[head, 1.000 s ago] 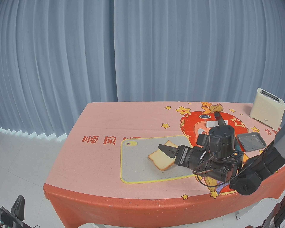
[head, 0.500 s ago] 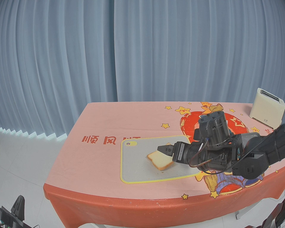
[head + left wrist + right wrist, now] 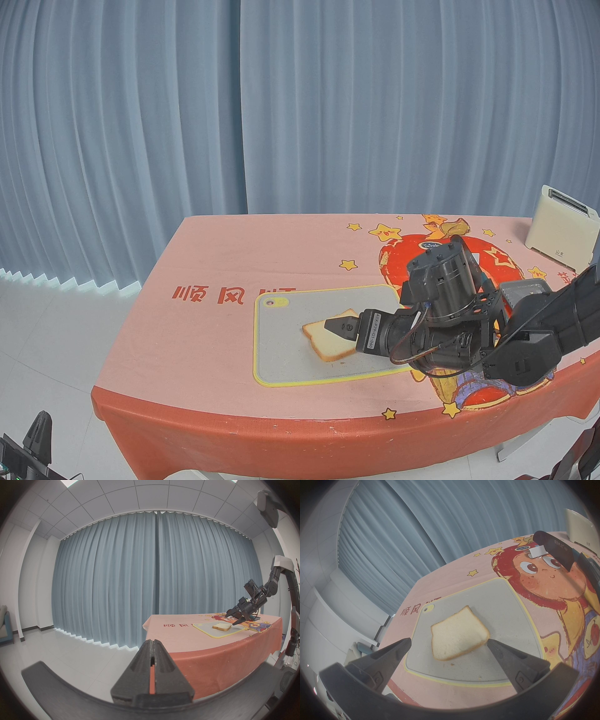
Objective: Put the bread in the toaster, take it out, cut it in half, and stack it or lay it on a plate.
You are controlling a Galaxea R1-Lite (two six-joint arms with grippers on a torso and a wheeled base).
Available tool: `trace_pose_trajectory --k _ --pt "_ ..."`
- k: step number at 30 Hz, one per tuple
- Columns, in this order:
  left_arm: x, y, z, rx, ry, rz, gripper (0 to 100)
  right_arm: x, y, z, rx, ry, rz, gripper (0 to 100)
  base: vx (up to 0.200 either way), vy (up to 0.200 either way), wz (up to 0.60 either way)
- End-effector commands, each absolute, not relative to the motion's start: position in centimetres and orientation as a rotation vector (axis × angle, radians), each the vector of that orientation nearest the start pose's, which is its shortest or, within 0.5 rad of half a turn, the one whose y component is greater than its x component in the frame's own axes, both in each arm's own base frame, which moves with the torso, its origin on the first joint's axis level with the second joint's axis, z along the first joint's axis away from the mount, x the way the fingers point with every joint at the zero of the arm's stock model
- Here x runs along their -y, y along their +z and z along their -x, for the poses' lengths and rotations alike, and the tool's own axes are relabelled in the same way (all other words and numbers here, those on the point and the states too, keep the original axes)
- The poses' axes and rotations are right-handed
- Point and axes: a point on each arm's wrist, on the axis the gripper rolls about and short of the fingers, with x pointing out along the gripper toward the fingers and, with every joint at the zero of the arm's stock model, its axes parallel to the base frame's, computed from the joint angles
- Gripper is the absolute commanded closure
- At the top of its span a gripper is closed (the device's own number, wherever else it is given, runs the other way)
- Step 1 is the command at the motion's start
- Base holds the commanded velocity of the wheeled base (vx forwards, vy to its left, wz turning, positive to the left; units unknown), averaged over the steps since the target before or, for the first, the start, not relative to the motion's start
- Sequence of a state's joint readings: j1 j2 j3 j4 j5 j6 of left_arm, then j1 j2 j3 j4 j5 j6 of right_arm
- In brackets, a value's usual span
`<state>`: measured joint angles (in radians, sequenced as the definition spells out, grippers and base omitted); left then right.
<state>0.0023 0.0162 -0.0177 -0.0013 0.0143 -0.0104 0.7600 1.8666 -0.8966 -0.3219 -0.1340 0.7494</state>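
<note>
Bread (image 3: pixel 322 342) flat on cutting board (image 3: pixel 281 359), near front edge of pink-clothed table (image 3: pixel 250 250). Right gripper (image 3: pixel 334 326) wide, straddling slice. Left gripper (image 3: pixel 151 642) closed, off table. Toaster (image 3: pixel 562 228) far right corner; blue curtain (image 3: pixel 187 106) behind.

Your right gripper (image 3: pixel 448 641) straddles the bread (image 3: pixel 457 633) with its fingers wide, and bare cutting board (image 3: pixel 500 605) lies all round it. The knife (image 3: pixel 553 549) and toaster (image 3: pixel 579 530) stand well apart, beyond the board's right edge.
</note>
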Motion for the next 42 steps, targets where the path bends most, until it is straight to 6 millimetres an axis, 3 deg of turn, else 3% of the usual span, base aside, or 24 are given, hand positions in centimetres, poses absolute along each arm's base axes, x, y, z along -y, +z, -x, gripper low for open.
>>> trace_pose_trajectory --k 1,7,14,21,27,31,42 --pt "0.0 7.6 2.3 0.002 0.018 0.011 100 -22.4 11.9 -24.1 -0.788 0.338 -0.408 0 0.0 0.0 0.0" --pt "0.0 7.6 2.3 0.002 0.017 0.011 100 -22.0 12.8 -24.0 -0.761 0.337 -0.421 0 0.0 0.0 0.0" --pt "0.0 7.6 2.3 0.002 0.017 0.011 100 -20.3 16.4 -22.7 -0.662 0.369 -0.465 0 0.0 0.0 0.0" --pt "0.0 7.6 2.3 0.002 0.017 0.011 100 -15.8 18.7 -21.8 -0.537 0.348 -0.385 0 0.0 0.0 0.0" --pt "0.0 7.6 2.3 0.002 0.017 0.011 100 -12.0 22.2 -19.5 -0.372 0.364 -0.31 0 0.0 0.0 0.0" --pt "0.0 7.6 2.3 0.002 0.018 0.011 100 -10.0 22.9 -19.1 -0.306 0.32 -0.225 0 0.0 0.0 0.0" --pt "0.0 7.6 2.3 0.002 0.015 0.011 100 -7.1 24.8 -19.2 -0.202 0.233 -0.197 0 0.0 0.0 0.0"
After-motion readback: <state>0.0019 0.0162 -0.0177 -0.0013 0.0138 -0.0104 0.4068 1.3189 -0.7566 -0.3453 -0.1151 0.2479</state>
